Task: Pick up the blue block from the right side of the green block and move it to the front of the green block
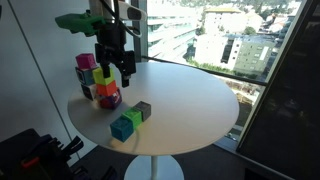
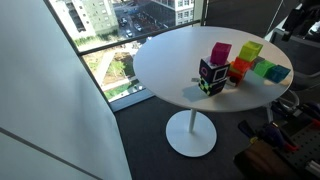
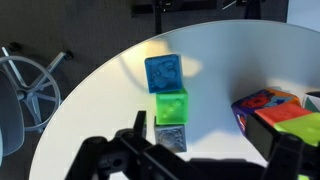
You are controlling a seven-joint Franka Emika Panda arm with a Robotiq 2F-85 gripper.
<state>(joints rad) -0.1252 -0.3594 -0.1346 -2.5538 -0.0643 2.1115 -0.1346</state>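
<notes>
A blue block (image 3: 165, 72), a green block (image 3: 171, 104) and a grey block (image 3: 170, 137) lie touching in a row on the round white table (image 3: 100, 120). In an exterior view the blue block (image 1: 122, 128) is nearest the table's front edge, then the green block (image 1: 133, 118), then the grey block (image 1: 144, 110). My gripper (image 1: 116, 72) hangs above the table, behind the row and apart from it. In the wrist view my gripper (image 3: 215, 150) is open and empty, with the grey block next to its left finger.
A cluster of large coloured cubes (image 1: 95, 80) stands on the table close beside the gripper, and shows in the wrist view (image 3: 275, 115) and in an exterior view (image 2: 235, 65). A window wall (image 1: 230, 40) lies behind the table. A chair base (image 3: 30, 85) stands on the floor.
</notes>
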